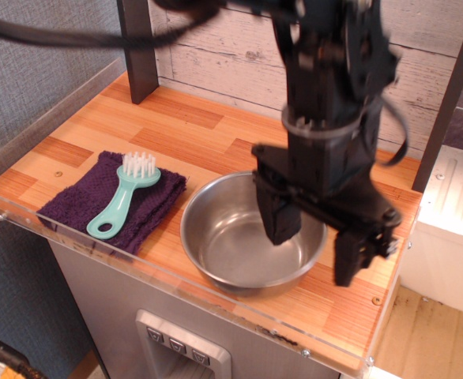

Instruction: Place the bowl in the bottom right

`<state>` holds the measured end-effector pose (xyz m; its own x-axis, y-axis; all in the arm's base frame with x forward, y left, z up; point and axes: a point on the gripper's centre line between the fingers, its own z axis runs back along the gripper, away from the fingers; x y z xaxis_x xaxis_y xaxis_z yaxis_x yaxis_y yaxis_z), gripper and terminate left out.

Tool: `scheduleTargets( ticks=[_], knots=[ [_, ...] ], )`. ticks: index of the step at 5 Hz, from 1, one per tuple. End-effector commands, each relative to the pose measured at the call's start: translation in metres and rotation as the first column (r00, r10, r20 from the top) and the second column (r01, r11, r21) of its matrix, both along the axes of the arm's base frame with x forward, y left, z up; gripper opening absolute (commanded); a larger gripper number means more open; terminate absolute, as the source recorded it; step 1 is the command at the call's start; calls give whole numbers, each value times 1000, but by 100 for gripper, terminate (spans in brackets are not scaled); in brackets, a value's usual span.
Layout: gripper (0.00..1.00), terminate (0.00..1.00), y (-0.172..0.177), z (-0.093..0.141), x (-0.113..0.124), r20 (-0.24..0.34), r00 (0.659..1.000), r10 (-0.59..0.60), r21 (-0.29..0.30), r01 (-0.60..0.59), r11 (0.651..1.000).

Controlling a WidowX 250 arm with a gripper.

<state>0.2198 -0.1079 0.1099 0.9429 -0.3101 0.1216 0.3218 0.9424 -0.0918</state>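
Bowl, round shiny steel, sits on striped wood tabletop

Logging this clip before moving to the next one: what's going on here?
A single black robot arm is working with a steel bowl on a wooden counter. The bowl sits flat toward the counter's front right. The claw is open, one finger inside the bowl and the other outside its right rim, so the bowl looks released. To the left, a teal brush lies on a purple cloth, untouched.
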Motion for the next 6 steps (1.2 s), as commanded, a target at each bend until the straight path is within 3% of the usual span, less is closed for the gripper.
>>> scheduleTargets(
  ticks=[1,2,3,4,5,6],
  knots=[
    [100,0,37,83,-18,134,933,334,40,-342,939],
    [100,0,55,77,-16,56,887,458,25,-460,888],
    [100,0,66,60,-16,11,878,479,47,-479,877],
    [100,0,75,47,-16,-2,888,459,37,-459,888],
    [100,0,78,41,-4,-18,964,265,-43,-266,963],
    [100,0,78,41,-4,-18,964,265,-43,-266,963]
  ],
)
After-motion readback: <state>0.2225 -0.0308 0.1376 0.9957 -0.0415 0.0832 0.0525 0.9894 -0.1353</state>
